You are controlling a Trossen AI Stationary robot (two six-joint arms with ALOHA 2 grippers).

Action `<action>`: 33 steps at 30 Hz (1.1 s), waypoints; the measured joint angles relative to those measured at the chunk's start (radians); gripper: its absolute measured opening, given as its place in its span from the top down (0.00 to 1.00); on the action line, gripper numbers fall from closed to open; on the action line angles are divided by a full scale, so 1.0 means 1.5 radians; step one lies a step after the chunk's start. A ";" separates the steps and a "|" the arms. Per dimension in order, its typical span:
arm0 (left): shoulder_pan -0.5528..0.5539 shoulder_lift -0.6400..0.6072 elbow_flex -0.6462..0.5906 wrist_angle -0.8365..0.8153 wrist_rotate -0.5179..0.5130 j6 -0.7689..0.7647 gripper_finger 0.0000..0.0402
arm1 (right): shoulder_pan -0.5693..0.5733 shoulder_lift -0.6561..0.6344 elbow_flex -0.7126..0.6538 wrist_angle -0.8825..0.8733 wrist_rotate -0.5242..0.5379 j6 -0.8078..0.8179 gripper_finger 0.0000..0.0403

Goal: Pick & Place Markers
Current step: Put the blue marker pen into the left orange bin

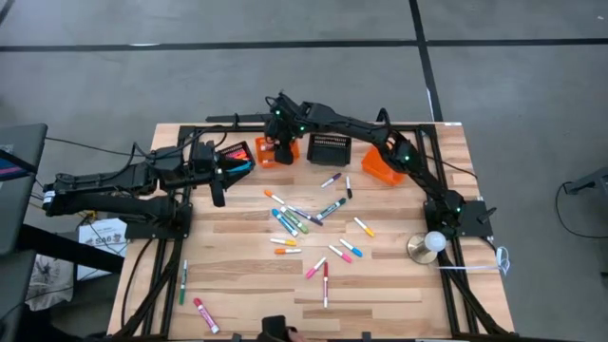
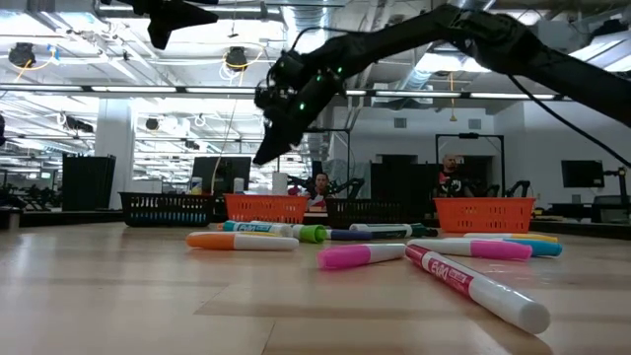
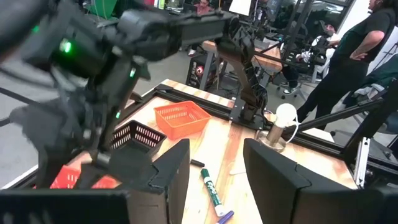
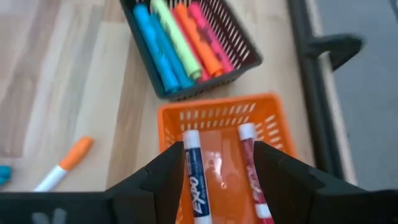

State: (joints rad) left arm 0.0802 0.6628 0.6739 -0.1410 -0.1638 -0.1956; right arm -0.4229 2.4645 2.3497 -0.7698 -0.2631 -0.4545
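Right hand (image 4: 214,180) hovered over the orange basket (image 4: 224,118) at the far side of the tabletop (image 1: 247,285), fingers spread and empty. Inside that basket lay two markers (image 4: 194,180), a blue-labelled one and a red one, side by side. Just beyond stood a black basket (image 4: 245,46) packed with blue, green, orange and pink markers. Left hand (image 3: 214,180) hung above the tabletop near the left edge, released, gripping nothing. Most markers (image 1: 304,223) lay scattered across the middle of the tabletop, with a few well apart near the front left corner. Two more baskets, one black (image 1: 329,149) and one orange (image 1: 380,166), sat further right.
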 joint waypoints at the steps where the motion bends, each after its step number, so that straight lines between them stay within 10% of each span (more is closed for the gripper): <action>1: 0.000 0.000 0.000 0.000 0.000 0.004 0.63 | 0.000 -0.006 0.001 0.001 0.000 0.006 0.54; 18: -0.002 0.000 0.000 0.006 0.005 0.034 0.63 | -0.022 -0.017 0.004 0.021 -0.004 0.088 0.61; 33: -0.015 0.000 0.000 0.004 0.028 0.005 0.63 | 0.038 -0.091 0.005 -0.230 -0.279 0.147 0.62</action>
State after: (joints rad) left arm 0.0570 0.6632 0.6739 -0.1357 -0.1220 -0.1882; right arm -0.3660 2.3274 2.3571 -1.1141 -0.6822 -0.2334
